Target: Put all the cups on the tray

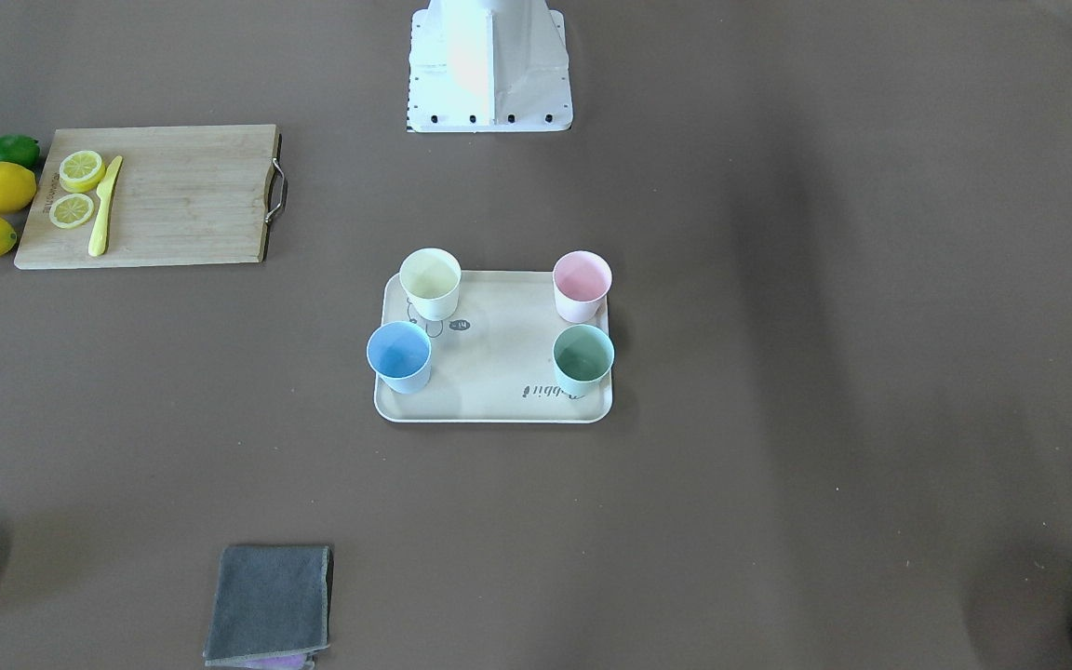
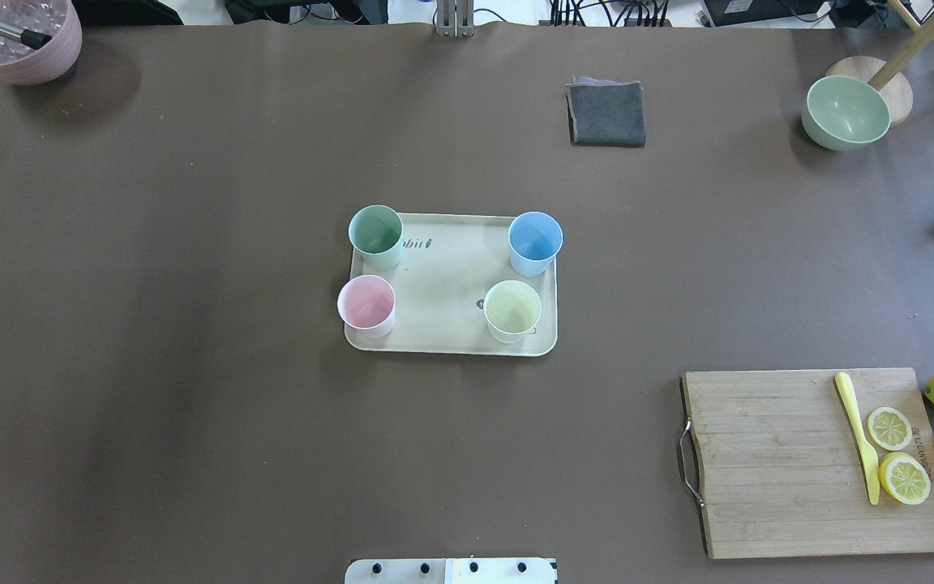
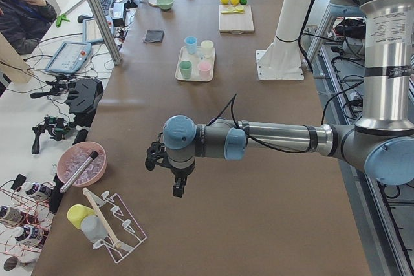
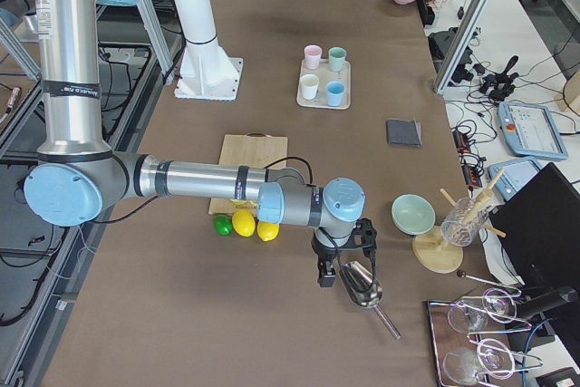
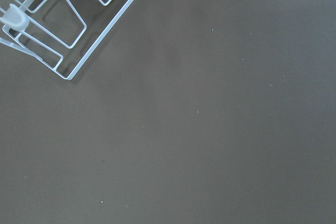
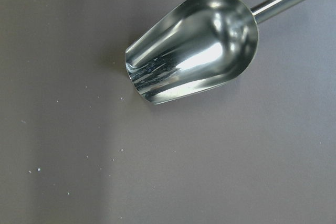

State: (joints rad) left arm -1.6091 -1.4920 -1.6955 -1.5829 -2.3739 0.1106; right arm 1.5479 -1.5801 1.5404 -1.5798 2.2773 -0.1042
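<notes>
Four upright cups occupy the corners of the tray [image 2: 451, 324] at mid-surface: mint green cup [image 2: 375, 236] far left, light blue cup [image 2: 535, 242] far right, pink cup [image 2: 366, 305] near left, pale yellow cup [image 2: 512, 311] near right. The placing step appears complete, so the next move probably calls only for keeping both arms clear.

The left end effector [image 3: 179, 191] hangs over the surface's left end beside a wire rack [image 5: 58, 24]. The right end effector [image 4: 333, 276] hangs at the right end above a metal scoop [image 6: 194, 56]. Whether either is open or closed cannot be told.

The brown surface [image 2: 191, 405] also carries a cutting board [image 2: 799, 462], a grey cloth [image 2: 606, 113] and a green bowl [image 2: 846, 112]. An operator [image 3: 22, 4] sits beyond the far side.
</notes>
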